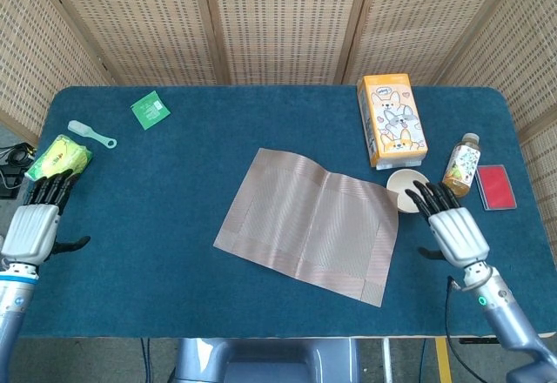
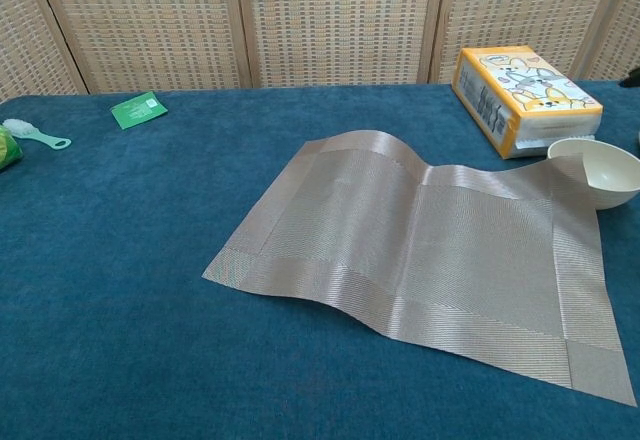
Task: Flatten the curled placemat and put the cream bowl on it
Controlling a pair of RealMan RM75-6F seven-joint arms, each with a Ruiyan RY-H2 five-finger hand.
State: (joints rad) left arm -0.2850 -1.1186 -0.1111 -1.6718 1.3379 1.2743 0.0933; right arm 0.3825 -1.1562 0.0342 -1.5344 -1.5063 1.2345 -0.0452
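The brown woven placemat (image 1: 306, 225) (image 2: 420, 245) lies spread out in the middle of the blue table, with a low ridge across its middle. The cream bowl (image 1: 405, 187) (image 2: 597, 171) stands upright just off the mat's far right corner, touching its edge. My right hand (image 1: 451, 228) hovers at the table's front right, fingers spread, empty, its fingertips over the bowl. My left hand (image 1: 36, 222) is open at the front left edge, far from the mat. Only a fingertip of my right hand shows in the chest view.
An orange tissue box (image 1: 391, 119) (image 2: 524, 99) stands behind the bowl. A juice bottle (image 1: 460, 164) and a red pad (image 1: 494, 186) lie at the right. A green packet (image 1: 150, 110), a small scoop (image 1: 90, 134) and a green-yellow pack (image 1: 61, 160) are at the left.
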